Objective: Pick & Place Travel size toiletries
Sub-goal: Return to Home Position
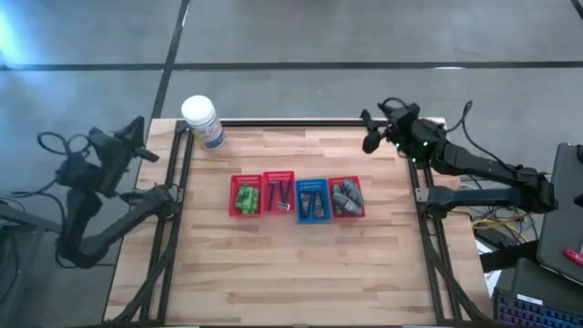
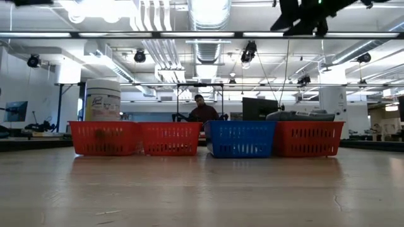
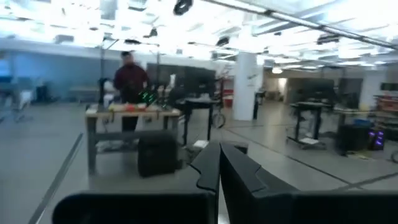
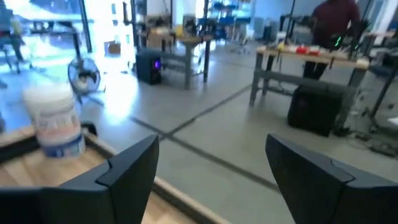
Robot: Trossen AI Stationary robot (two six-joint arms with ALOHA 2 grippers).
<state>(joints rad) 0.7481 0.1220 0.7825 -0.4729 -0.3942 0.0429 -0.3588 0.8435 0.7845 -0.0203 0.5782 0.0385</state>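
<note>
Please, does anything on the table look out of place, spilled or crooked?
Nothing stands out. The four baskets stand in one straight row mid-table; the grey bottles heap slightly above their basket's rim, none spilled. The white jar stands upright at a corner.

my left arm (image 1: 118,223): matte black, tubular links, black cable loop (image 1: 56,143) on top | my right arm (image 1: 483,167): same black, green light (image 1: 413,146) by wrist, thin cable (image 1: 467,114) | my fingers (image 4: 127,171): dark, flat, angular wedges

Bright ceiling strip lights (image 2: 208,9) fill the room evenly (blown out to white glare in the low view), leaving faint shadows beneath the baskets (image 2: 170,139) on the table (image 1: 273,273).
</note>
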